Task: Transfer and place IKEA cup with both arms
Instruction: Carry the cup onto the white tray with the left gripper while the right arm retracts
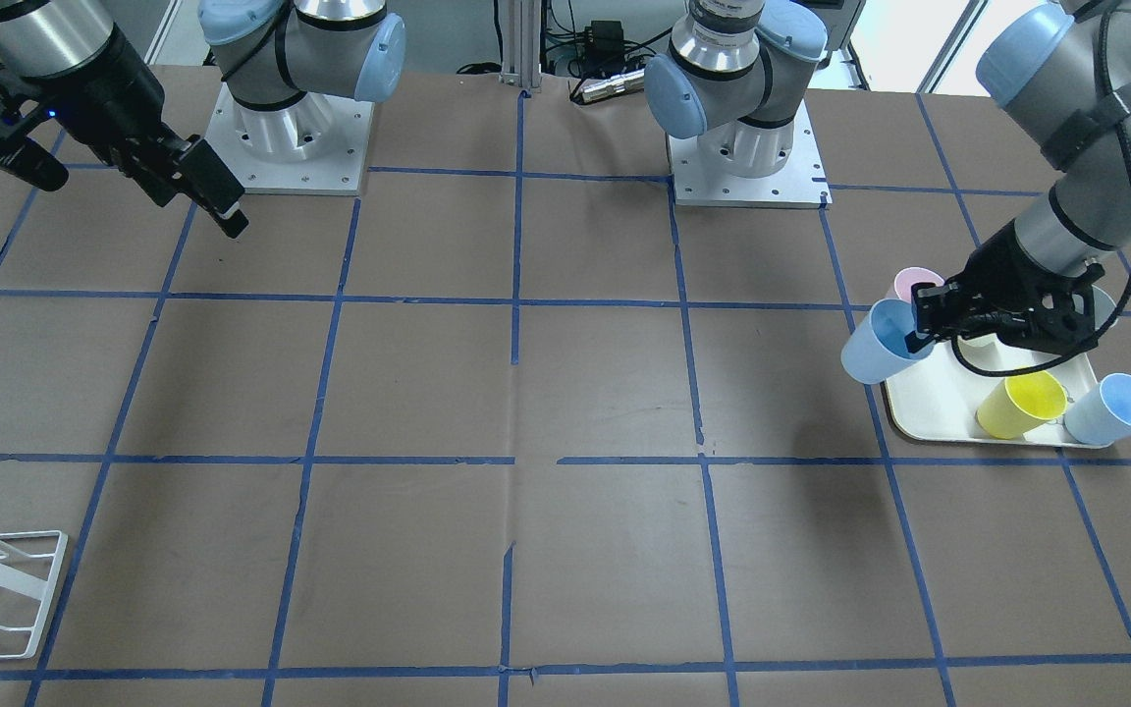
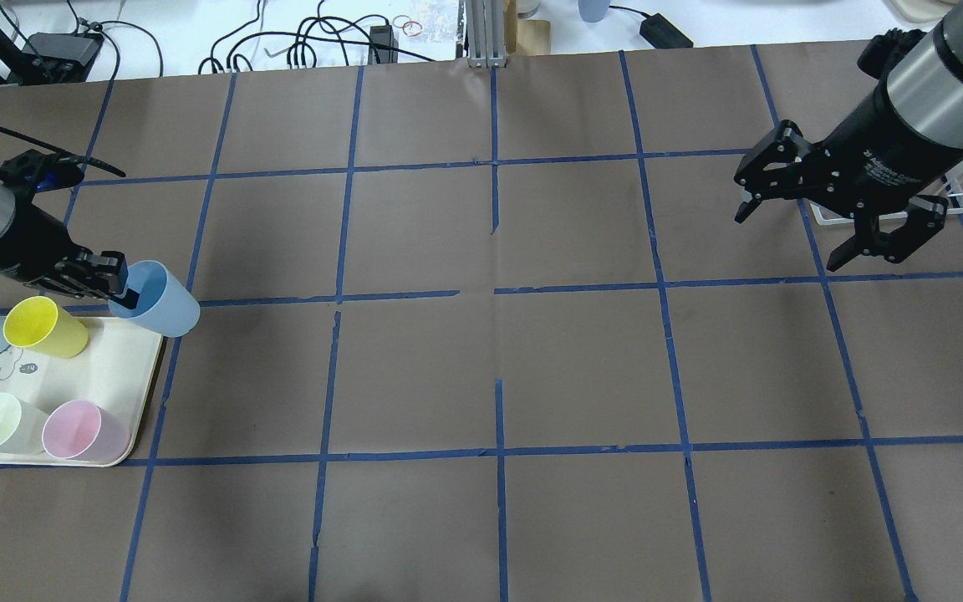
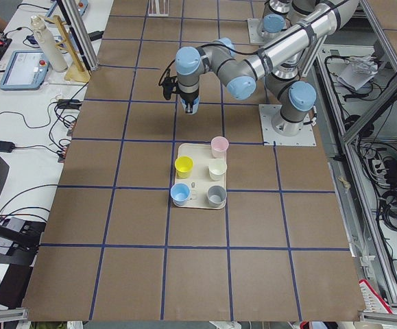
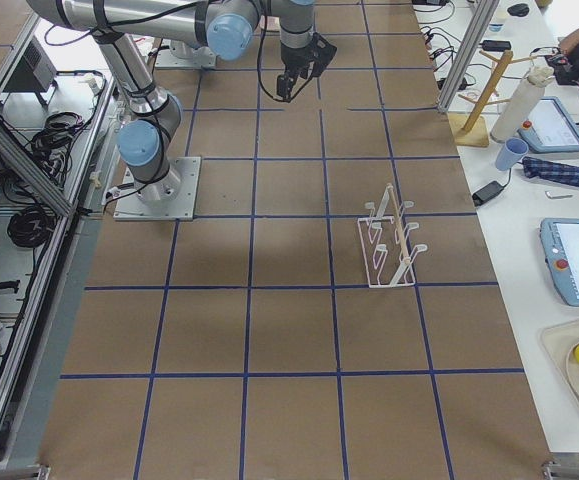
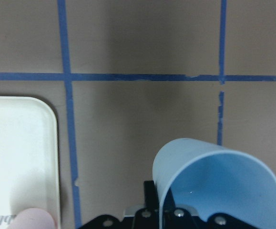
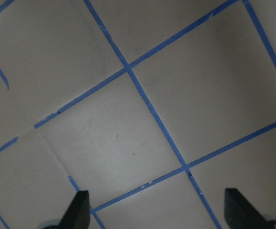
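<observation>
Left wrist view: the IKEA cup [image 5: 223,186] is nearest the lens, mouth toward it, its rim wall caught at the bottom of the frame. The left end effector [image 2: 116,283] is pinched onto that single wall, one finger inside the cup and one outside. The cup is held tilted and clear of the bench [image 2: 490,376], just beyond the corner of the tray [image 2: 126,376]. The yellow cup [image 2: 45,326] and pink cup [image 2: 84,431] are seen standing on the tray.

The right end effector [image 2: 789,238] is seen with fingers spread wide, empty, well apart from the cup on the far side of the bench. A wire rack [image 4: 389,240] is noted on that side.

Risks, as judged:
- Only one thin wall is held. The cup may pivot or slip between the pads if the arm is swung quickly toward centre.
- At hand-over, the right fingers may strike the left ones if the cup is approached near its rim. The tapered body may squirt out if squeezed low.
- A drop is likely if the left grip is released before the right grip is firm.
</observation>
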